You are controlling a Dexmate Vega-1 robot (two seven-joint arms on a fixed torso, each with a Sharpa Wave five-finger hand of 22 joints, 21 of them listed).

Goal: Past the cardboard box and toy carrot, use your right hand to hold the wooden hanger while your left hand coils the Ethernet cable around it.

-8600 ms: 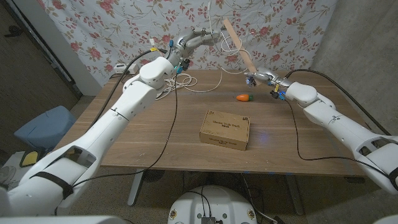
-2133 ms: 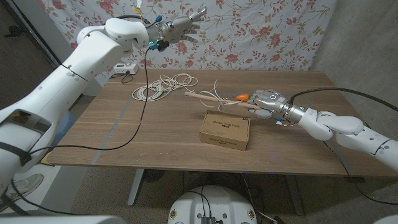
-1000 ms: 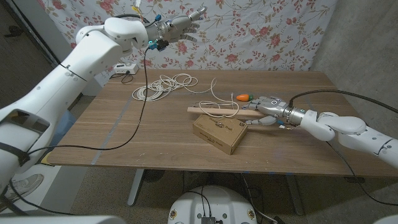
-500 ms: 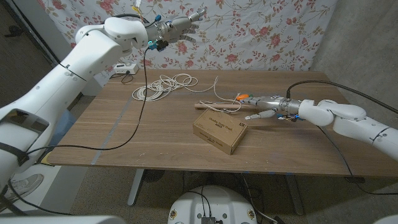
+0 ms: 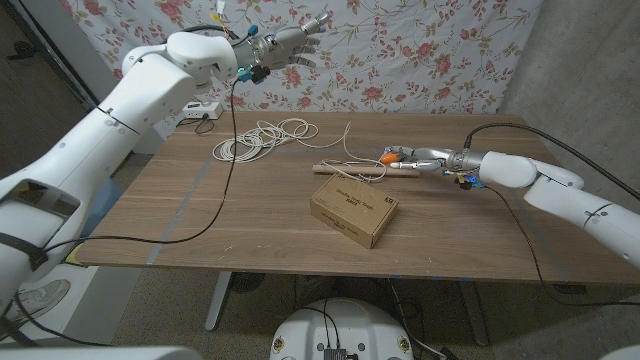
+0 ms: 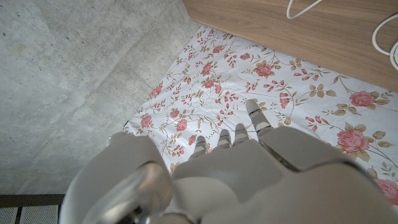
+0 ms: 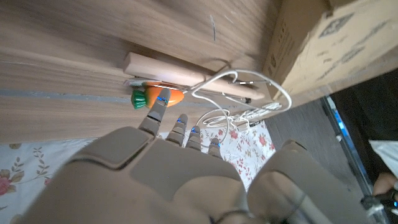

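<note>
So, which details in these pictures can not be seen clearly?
- Head view: whether the right hand touches the wooden hanger; too small to tell.
- Head view: the printing on the cardboard box; too small.
- Right wrist view: the toy carrot, partly hidden by a fingertip.
- Left wrist view: the Ethernet cable, cut off by the edge.

A brown cardboard box (image 5: 353, 209) sits on the brown wood-grain table (image 5: 200, 220). At its one o'clock, an orange carrot (image 5: 391, 156) with a green top; pale wooden hanger (image 5: 350, 169); white cable (image 5: 265, 137); rose-patterned backdrop (image 5: 420, 50).
</note>
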